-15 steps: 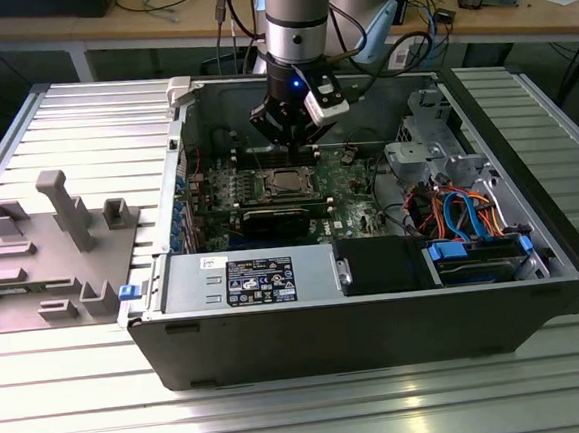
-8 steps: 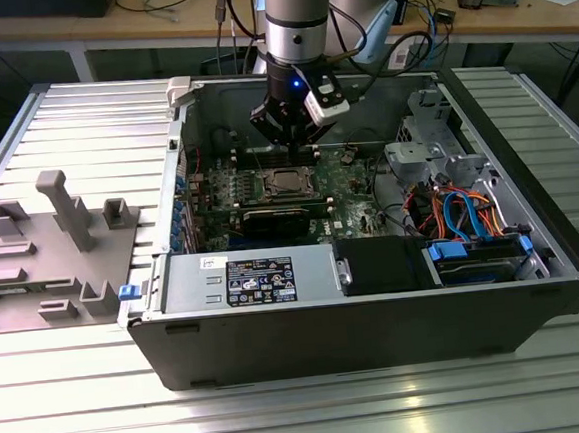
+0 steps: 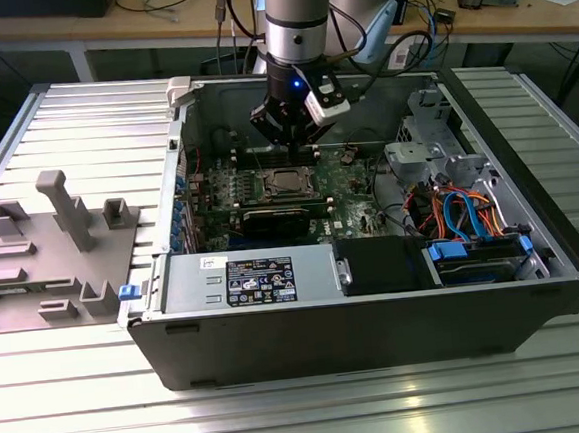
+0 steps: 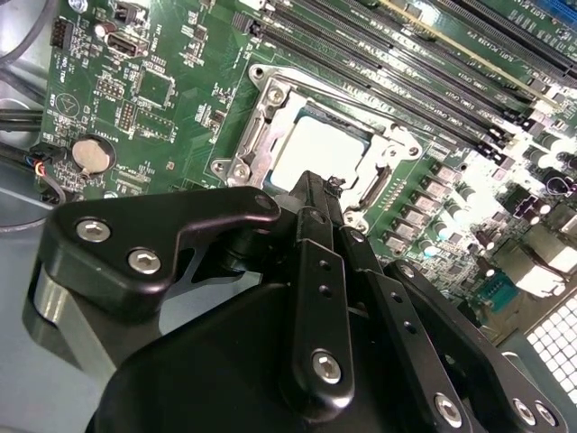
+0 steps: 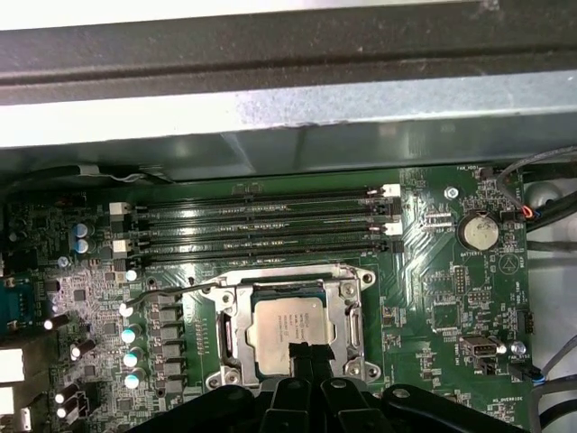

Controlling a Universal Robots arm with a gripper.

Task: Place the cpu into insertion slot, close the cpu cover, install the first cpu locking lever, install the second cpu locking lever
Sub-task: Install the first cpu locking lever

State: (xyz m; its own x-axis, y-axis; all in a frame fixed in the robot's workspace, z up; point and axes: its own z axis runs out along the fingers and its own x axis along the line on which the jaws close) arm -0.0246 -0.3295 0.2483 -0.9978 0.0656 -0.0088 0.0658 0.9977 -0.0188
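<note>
The cpu [image 5: 281, 327], a square chip with a silver-grey top, lies flat in the insertion slot [image 3: 289, 181] on the green board. The cpu cover [image 5: 236, 327], a thin silvery frame, lies down around it, and the chip's top [image 4: 315, 149] shows through its open middle. A thin wire lever [image 5: 171, 290] sticks out from one corner of the socket. My gripper [image 4: 311, 185] hangs just above one edge of the socket with its black fingers pressed together and nothing between them. In the exterior view the gripper [image 3: 299, 141] sits inside the open case, over the socket.
Long black memory slots [image 5: 261, 225] run beside the socket, and a coin battery [image 5: 478, 231] lies near them. A long black card [image 3: 275, 218], a power supply [image 3: 244, 280] and a drive bay with cables [image 3: 460, 218] stand in the case. A grey fixture [image 3: 51, 245] lies outside, on the exterior view's left.
</note>
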